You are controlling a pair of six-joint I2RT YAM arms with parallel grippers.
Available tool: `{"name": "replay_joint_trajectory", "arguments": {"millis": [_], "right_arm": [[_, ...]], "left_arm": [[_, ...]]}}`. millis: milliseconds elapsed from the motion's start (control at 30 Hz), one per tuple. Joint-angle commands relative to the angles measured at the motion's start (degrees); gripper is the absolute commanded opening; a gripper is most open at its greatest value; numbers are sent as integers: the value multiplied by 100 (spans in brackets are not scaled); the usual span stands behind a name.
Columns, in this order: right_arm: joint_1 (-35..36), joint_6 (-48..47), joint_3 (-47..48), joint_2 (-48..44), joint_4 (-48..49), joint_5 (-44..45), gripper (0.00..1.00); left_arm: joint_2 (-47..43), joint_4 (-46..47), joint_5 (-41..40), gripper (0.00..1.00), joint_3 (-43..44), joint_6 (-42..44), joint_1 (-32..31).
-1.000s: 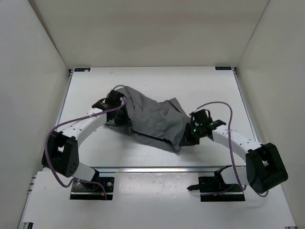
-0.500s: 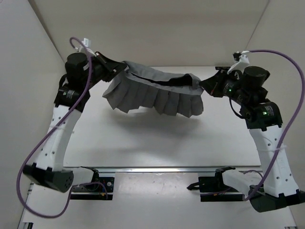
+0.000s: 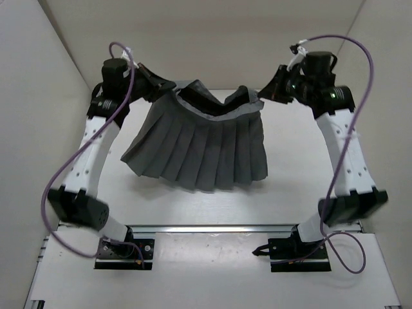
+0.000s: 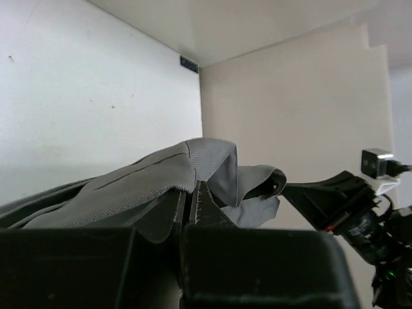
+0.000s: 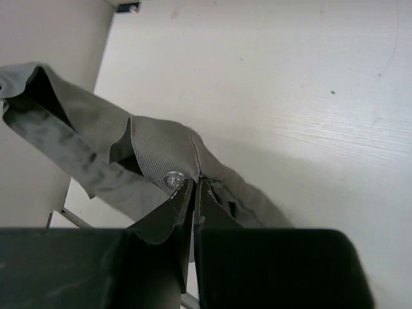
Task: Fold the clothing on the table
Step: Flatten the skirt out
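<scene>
The clothing: a grey pleated, skirt-like garment hangs at mid-frame in your overhead view. It is spread wide between both arms, waistband up, with the pleats falling toward lower centre.
Hem: the lower edge hangs over the table; from above you cannot tell whether it touches the surface.
Left side: your left gripper, at upper left of the overhead view, is pinched closed on one end of the waistband. In the left wrist view the fingers sit almost together, with grey fabric draped over them.
Right side: your right gripper, at upper right, is clamped tight on the other end. In the right wrist view its tips meet on the cloth just beside a small pale button-like disc.
Waistband: it sags in a shallow curve between the two grips, with the dark inner side showing.
Arms: both are raised high, elbows out toward the side walls, with purple cables looping alongside.
</scene>
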Motion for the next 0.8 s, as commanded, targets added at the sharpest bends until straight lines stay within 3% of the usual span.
{"name": "replay_joint_trajectory", "arguments": {"millis": [0,67,167,267,467,500,533,567,633,700,767], "right_arm": [[-25,-209,1587,620,-198,18,0],[-199,-122,2362,955,-427,11,0],[-411,-34,2026,914,-315,-296,0],[-464,-51,883,677,-200,-472,0],[-254,-157,-2279,-175,107,-193,0],[-210,-174,-3040,-429,221,-105,0],[-201,-157,-3666,-684,222,27,0],[-235,-182,-4272,-808,205,106,2],[-306,-279,-4890,-1159,231,203,39],[-394,-306,-5393,-1433,231,335,55],[-368,-253,-5885,-1722,362,344,63]], "left_arm": [[708,-47,437,0,1265,76,116],[1016,-310,498,0,1988,112,186],[1098,-339,655,0,2115,174,361],[712,-93,674,0,948,340,318],[-378,118,210,0,-3011,1068,-120],[-606,66,17,5,-3384,1279,-226],[-782,-65,-46,20,-4093,1386,-305],[-888,-57,-229,26,-4726,1552,-393],[-1195,-188,-328,36,-5484,1782,-350],[-1433,-189,-319,43,-5936,1949,-175],[-1626,-276,-442,44,-6130,2037,-244]]}}
